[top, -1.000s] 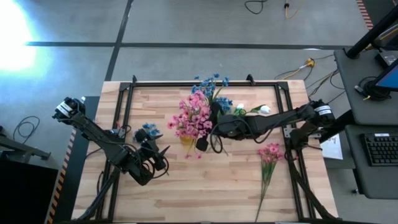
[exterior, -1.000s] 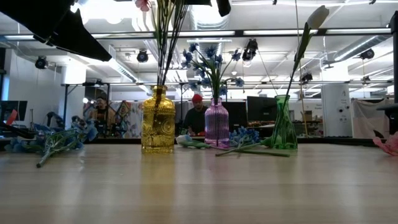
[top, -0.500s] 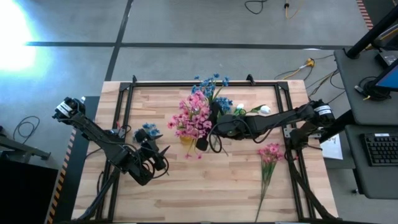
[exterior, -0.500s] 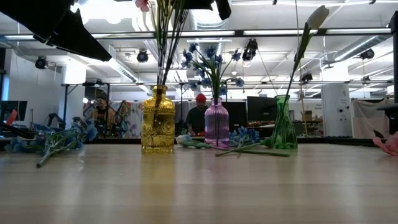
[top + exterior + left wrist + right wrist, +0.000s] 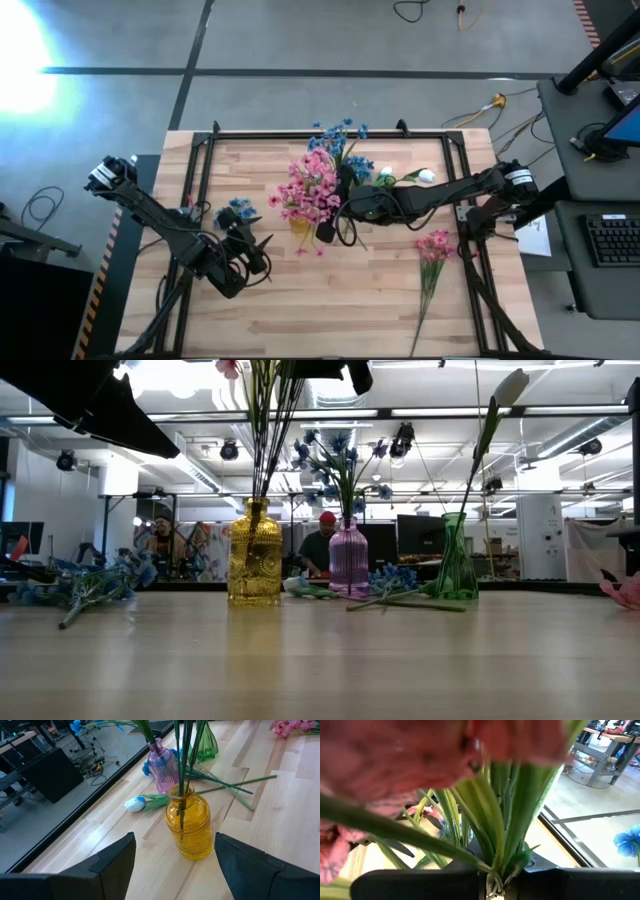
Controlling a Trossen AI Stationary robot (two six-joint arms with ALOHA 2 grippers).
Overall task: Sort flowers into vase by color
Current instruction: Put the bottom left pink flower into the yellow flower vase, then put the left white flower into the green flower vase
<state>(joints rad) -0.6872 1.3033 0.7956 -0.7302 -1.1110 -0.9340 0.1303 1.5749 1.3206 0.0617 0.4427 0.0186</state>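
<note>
A yellow vase (image 5: 254, 565) holds pink flowers (image 5: 312, 185). My right gripper (image 5: 343, 192) reaches in from the table's right, above the vase, and is shut on a pink spray. Behind stand a purple vase (image 5: 348, 558) with blue flowers (image 5: 340, 133) and a green vase (image 5: 456, 563) with a white bud (image 5: 427, 176). My left gripper (image 5: 258, 255) hovers open at the near left and faces the yellow vase. A blue spray (image 5: 237, 212) and a pink spray (image 5: 432, 250) lie flat on the table. My right gripper pinches the pink spray's green stems (image 5: 496, 862) between its two fingers, where they bunch together just below the blossoms. The fingers come nearly level from the table's right. The blossoms stand above the fingers. Which stem in the vase neck belongs to this spray cannot be told.
A white bud (image 5: 136, 803) and loose green stems (image 5: 235, 785) lie on the table between the vases. A black frame rail (image 5: 300, 133) runs along the table's far edge. People sit in the room beyond the table (image 5: 318, 550).
</note>
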